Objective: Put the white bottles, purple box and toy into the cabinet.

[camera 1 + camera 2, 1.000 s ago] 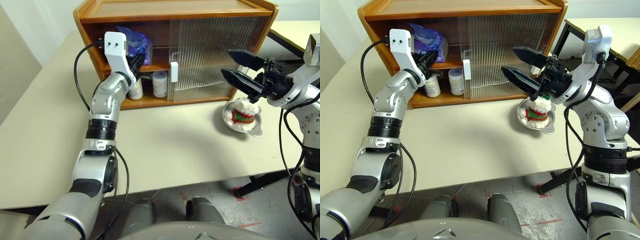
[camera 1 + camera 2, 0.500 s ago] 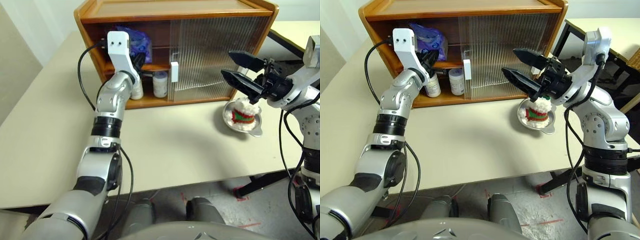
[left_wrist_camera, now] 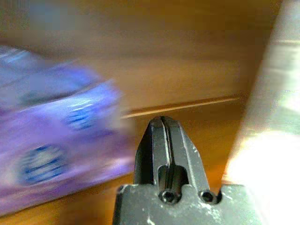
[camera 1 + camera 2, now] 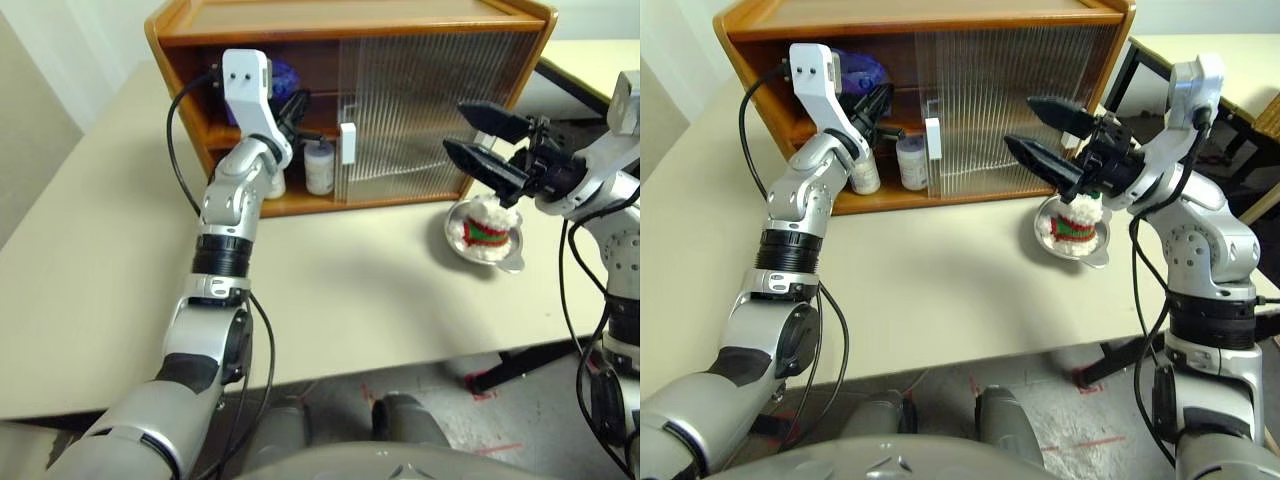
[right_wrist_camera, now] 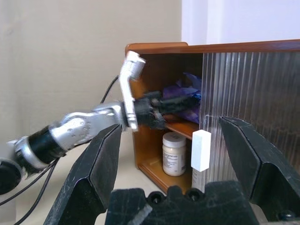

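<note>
So here's the setup. My left claw (image 4: 880, 100) is pinched fully closed with nothing in it, poking into the open left half of the cabinet (image 4: 350, 20) at the upper left of the frame, about level with the upper shelf. The purple box (image 3: 56, 140) is already up on that shelf, just beside the claw tip and not touching it as far as I can tell. Both white bottles (image 4: 319, 167) are on the lower shelf: one standing clear near the white door handle (image 4: 348, 143), the other partly hidden behind my left wrist. So I'd call those three done.

What's left is the toy (image 4: 487, 228). It's sitting in a shiny steel bowl (image 4: 510, 262) on the counter (image 4: 350, 310), right of centre in the frame, just in front of the cabinet's closed ribbed door. My right claw (image 4: 478, 137) hangs a bit above it with its fingers spread as wide as they go, empty, pointing toward the cabinet rather than down at the toy. The toy is below and slightly behind the fingertips, so nothing's lined up for a grab yet.

My guess why things sit like this: the sliding door covers the right half, so everything has to go in through the left opening, and my left arm is parked in that gap. It probably needs to clear out before the toy goes in.
</note>
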Motion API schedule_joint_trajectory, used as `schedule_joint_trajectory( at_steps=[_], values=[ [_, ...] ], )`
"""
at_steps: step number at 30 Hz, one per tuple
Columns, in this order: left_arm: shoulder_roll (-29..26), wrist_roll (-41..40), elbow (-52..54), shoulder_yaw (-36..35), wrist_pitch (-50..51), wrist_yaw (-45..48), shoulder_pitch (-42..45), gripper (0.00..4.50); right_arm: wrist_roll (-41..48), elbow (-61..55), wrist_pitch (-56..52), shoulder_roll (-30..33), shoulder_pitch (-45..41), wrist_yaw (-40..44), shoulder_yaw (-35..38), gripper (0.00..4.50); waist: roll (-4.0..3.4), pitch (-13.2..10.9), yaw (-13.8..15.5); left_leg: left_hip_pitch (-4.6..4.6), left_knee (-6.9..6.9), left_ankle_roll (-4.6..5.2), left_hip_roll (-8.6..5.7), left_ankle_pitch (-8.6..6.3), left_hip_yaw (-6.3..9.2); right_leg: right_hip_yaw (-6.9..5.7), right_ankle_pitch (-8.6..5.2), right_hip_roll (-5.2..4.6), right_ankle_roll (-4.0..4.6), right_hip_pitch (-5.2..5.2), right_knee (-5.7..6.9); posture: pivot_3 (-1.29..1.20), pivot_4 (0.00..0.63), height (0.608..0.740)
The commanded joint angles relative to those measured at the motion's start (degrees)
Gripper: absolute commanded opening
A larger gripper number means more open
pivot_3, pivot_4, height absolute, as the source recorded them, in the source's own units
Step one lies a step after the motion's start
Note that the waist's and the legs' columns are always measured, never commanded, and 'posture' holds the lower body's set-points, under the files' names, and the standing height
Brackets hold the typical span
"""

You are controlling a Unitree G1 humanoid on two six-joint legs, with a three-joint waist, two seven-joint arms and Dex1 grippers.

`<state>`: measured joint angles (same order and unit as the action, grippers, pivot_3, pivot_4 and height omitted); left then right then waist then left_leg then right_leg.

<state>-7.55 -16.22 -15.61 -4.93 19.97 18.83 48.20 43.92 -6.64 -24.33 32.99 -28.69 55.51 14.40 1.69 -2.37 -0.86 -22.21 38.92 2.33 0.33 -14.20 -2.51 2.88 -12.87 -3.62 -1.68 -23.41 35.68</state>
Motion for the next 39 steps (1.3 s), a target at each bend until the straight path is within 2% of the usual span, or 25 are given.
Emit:
schedule_joint_trajectory(
  at_steps=[1, 4, 8, 11, 16, 21, 28, 39],
  values=[
    [-1.7, -4.7, 11.6, 3.5, 6.9, 7.0, -5.1, 0.03, 0.3, 0.1, 0.3, 0.6, -0.2, 0.5, 0.6, 4.5, -0.01, 0.0, 0.0, 0.0, 0.0, 0.0, 0.07, 0.0, 0.0, 0.0, 0.0, 0.0, 0.0, 0.0, 0.02, -0.01, 0.0, 0.74],
    [-3.7, -8.7, 19.9, 4.7, 12.4, 10.5, -9.0, 0.03, 0.2, 0.5, 0.4, 0.5, -0.4, 0.7, 0.4, 4.5, -0.01, 0.0, -0.1, 0.04, 0.0, 0.02, 0.2, 0.01, -0.03, 0.06, 0.0, 0.01, 0.01, 0.0, 0.06, 0.0, 0.0, 0.74],
    [-4.3, -9.7, 22.9, 6.7, 15.0, 12.0, -10.9, 0.03, 0.1, 0.9, 0.4, 0.2, -0.8, 0.9, 0.1, 4.5, -0.01, 0.0, 0.1, 0.1, 0.05, 0.06, 0.19, 0.04, -0.03, 0.07, -0.04, 0.03, -0.11, 0.04, 0.08, 0.01, 0.0, 0.74],
    [-1.3, -6.9, 20.1, 10.1, 12.0, 11.0, -11.0, 0.03, 0.0, 1.1, 0.2, 0.1, -1.1, 0.9, -0.1, 4.5, -0.01, 0.0, 0.4, 0.22, 0.06, 0.06, 0.14, 0.04, -0.03, 0.09, -0.01, 0.03, -0.16, 0.15, 0.07, 0.01, 0.0, 0.74],
    [7.1, -0.8, 10.3, 14.3, 5.1, 5.9, -9.4, 0.03, 0.0, 1.4, -0.1, 0.3, -1.5, 1.2, -0.3, 4.5, 0.0, 0.0, 0.4, 0.22, 0.08, 0.13, -0.23, 0.08, -0.02, 0.26, 0.03, 0.02, -0.22, 0.15, 0.03, 0.0, 0.0, 0.74],
    [11.1, 5.3, 0.3, 15.3, -3.1, 1.3, -7.4, 0.03, 0.2, 0.5, -0.5, 0.7, -1.0, 0.8, 0.1, 4.5, 0.0, 0.0, 0.2, 0.16, 0.08, 0.14, -0.27, 0.08, -0.01, 0.4, 0.03, 0.11, -0.24, 0.06, -0.02, -0.02, 0.0, 0.74],
    [13.4, 11.8, -7.6, 14.3, -12.2, -7.2, -6.2, 0.03, 0.5, -0.7, -1.2, 1.2, 0.0, 0.2, 0.6, 4.5, 0.0, 0.0, 0.3, 0.09, 0.07, 0.13, -0.26, 0.08, 0.0, 0.4, 0.07, 0.12, -0.33, 0.04, -0.13, -0.03, 0.0, 0.74],
    [13.7, 15.1, -10.9, 11.4, -16.2, -15.2, -6.7, 0.03, 0.8, -0.9, -1.6, 1.4, -0.3, 0.0, 0.5, 4.5, 0.0, 0.0, 0.2, 0.06, 0.07, 0.12, -0.26, 0.07, -0.01, 0.39, 0.11, 0.11, -0.38, 0.03, -0.18, -0.03, 0.0, 0.74]
  ],
)
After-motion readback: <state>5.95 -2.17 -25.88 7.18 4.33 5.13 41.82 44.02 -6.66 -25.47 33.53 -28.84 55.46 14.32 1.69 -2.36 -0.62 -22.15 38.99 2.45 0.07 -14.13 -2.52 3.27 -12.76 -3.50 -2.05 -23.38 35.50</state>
